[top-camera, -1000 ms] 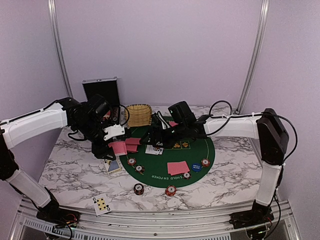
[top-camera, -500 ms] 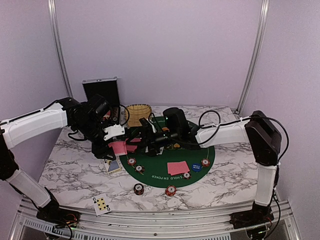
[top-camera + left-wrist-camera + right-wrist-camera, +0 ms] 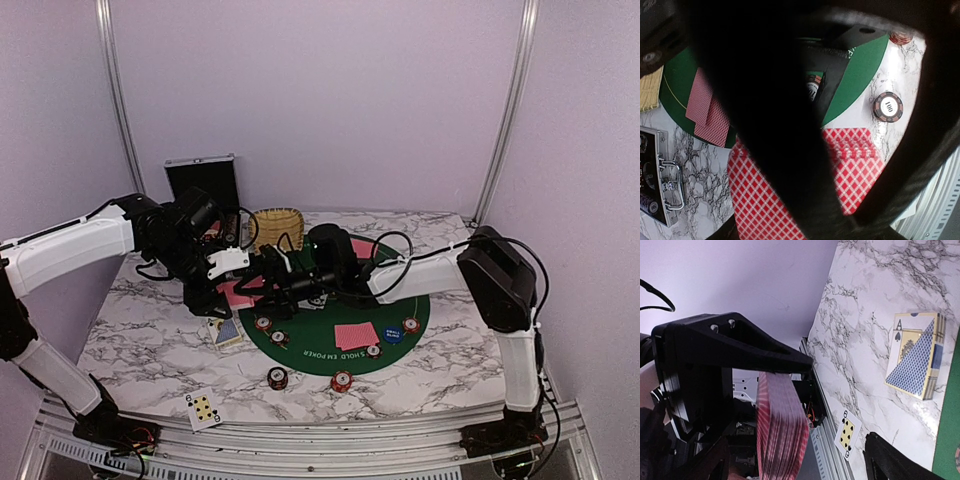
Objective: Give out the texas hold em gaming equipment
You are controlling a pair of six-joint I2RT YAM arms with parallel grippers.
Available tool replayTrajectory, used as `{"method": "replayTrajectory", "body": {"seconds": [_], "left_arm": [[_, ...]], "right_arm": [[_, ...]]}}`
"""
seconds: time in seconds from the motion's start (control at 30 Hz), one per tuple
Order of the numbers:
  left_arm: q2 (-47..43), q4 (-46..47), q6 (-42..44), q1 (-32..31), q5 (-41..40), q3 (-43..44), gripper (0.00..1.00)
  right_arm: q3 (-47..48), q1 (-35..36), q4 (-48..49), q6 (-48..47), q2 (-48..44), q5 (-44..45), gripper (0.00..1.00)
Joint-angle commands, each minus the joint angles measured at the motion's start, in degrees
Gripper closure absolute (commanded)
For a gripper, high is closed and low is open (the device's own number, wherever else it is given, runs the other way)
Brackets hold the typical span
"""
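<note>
Deck (image 3: 855, 170) of red-backed cards is clamped in the left gripper (image 3: 222, 288), above the table's (image 3: 150, 340) left side at the edge of the green mat (image 3: 420, 300). The right gripper (image 3: 258, 285) is close beside it, jaws wide, with the deck's edge between its fingers. Whether they touch it I cannot tell. Face-down cards (image 3: 356, 335) lie on the mat. Chips (image 3: 342, 380) lie near its front rim.

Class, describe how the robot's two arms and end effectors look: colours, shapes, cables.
The left arm and right arm are white with bulky black joints. Thin black cables loop alongside them. The left end effector and right end effector are black and angular; a white block sits behind the left one.
</note>
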Motion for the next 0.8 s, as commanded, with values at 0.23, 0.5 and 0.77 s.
{"method": "replayTrajectory", "body": {"seconds": [0.23,0.5,0.77], "left_arm": [[-0.4,0.0,-0.1,-0.1,0.8,1.5,0.97],[-0.6,0.0,0.0,-0.1,1.0,1.5,0.97],[-1.1,0.0,0.0,0.0,1.1,1.6,0.98]], "right_arm": [[9.0,1.8,6.0,5.5,7.8,-0.9,0.13],[4.7,0.5,4.6,4.0,6.4,0.4,0.26],[-0.9,-1.6,0.0,-0.2,1.6,1.8,0.29]]}}
